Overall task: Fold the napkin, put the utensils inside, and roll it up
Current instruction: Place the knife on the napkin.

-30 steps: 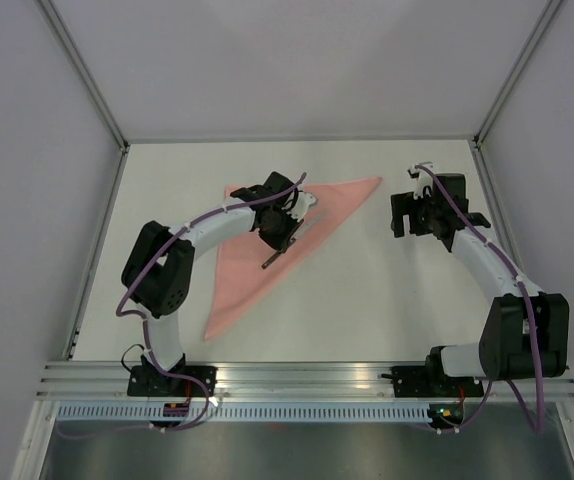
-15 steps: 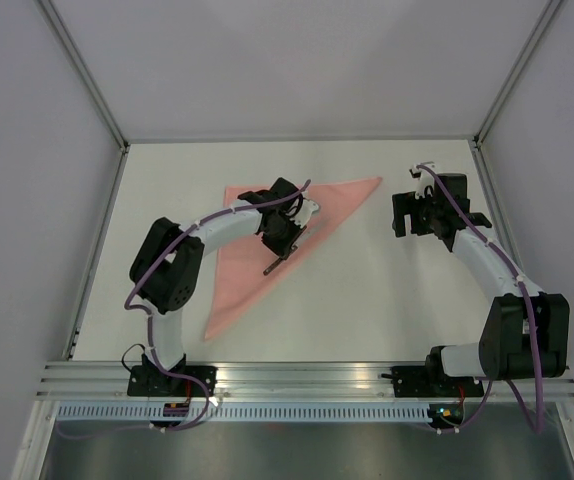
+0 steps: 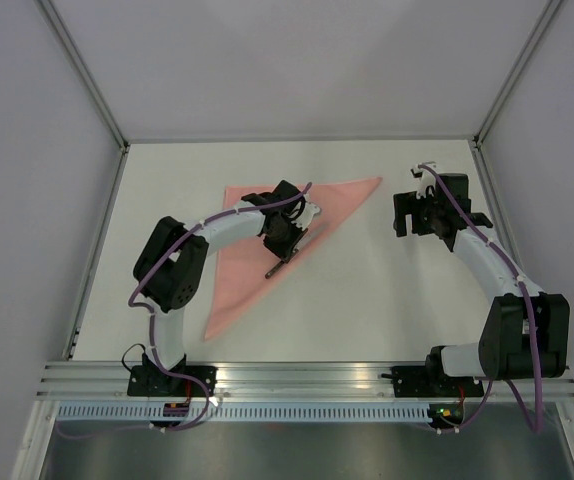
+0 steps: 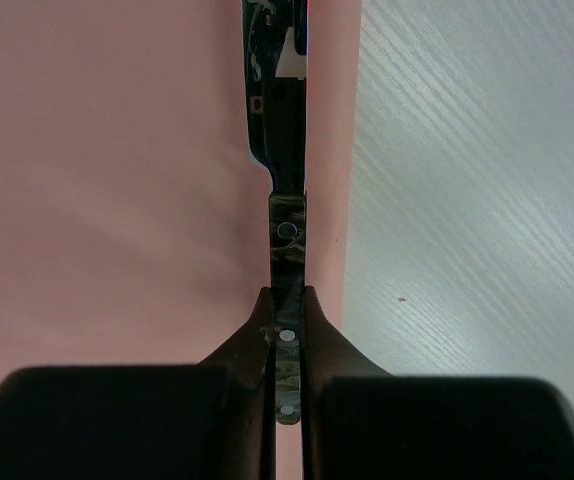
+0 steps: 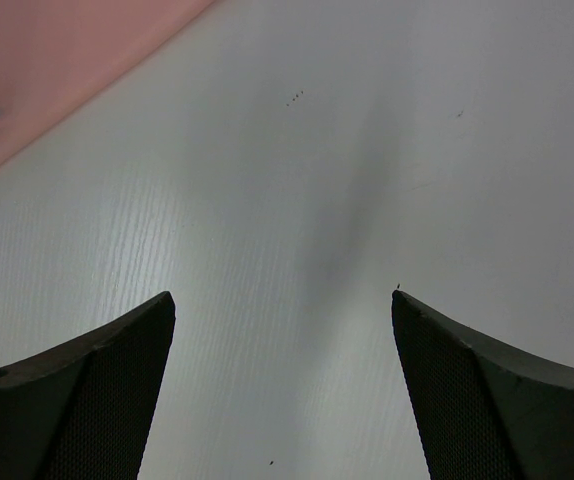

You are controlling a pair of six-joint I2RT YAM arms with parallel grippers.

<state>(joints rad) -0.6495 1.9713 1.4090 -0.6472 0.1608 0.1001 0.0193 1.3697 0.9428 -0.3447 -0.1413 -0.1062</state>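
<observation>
left claw (image 4: 287,300): clamped tight on dark utensil (image 4: 287,230), along the napkin's fold edge
right claw (image 5: 282,300): wide open, holds nothing, over the surface (image 3: 367,290), apart from napkin
napkin (image 3: 235,275): folded triangle, flat on surface
utensil handling: stiff, slim, likely slick; pinch mid-handle
napkin handling: thin, limp, matte; grab a corner, may slide
</observation>
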